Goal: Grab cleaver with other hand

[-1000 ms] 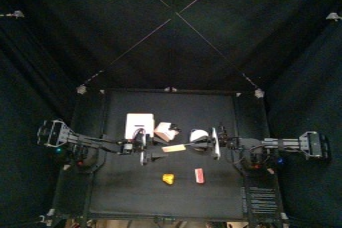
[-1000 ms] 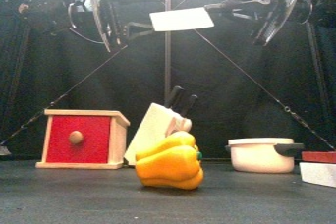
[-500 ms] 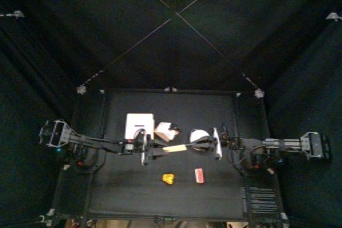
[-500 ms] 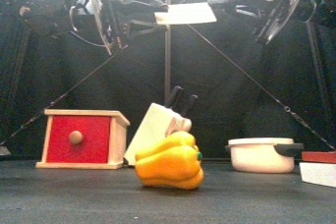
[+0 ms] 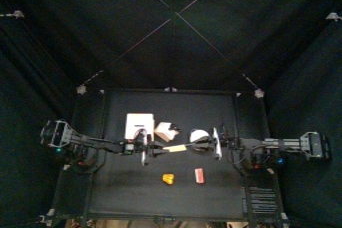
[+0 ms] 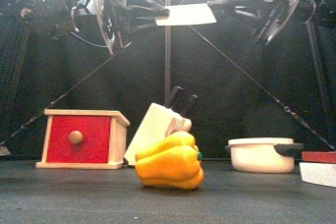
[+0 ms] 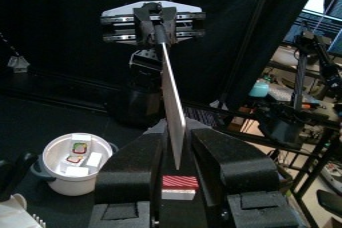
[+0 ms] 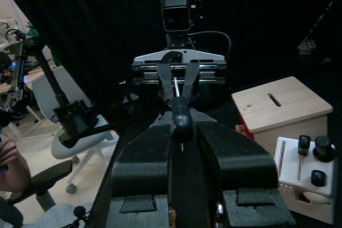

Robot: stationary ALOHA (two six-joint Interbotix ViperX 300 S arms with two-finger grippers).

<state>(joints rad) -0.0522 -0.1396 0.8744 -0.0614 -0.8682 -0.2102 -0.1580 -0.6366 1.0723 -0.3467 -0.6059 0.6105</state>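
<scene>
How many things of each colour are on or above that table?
Red: 2, the box and the block
Yellow: 1, the pepper
White or pale: more than 3, the cleaver, the knife block, the pot and the white blocks in it
Total: more than 6

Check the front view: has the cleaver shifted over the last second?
Yes. The cleaver, held high between the arms, has moved slightly toward the picture's right, judged against the yellow pepper below, which hasn't moved.
</scene>
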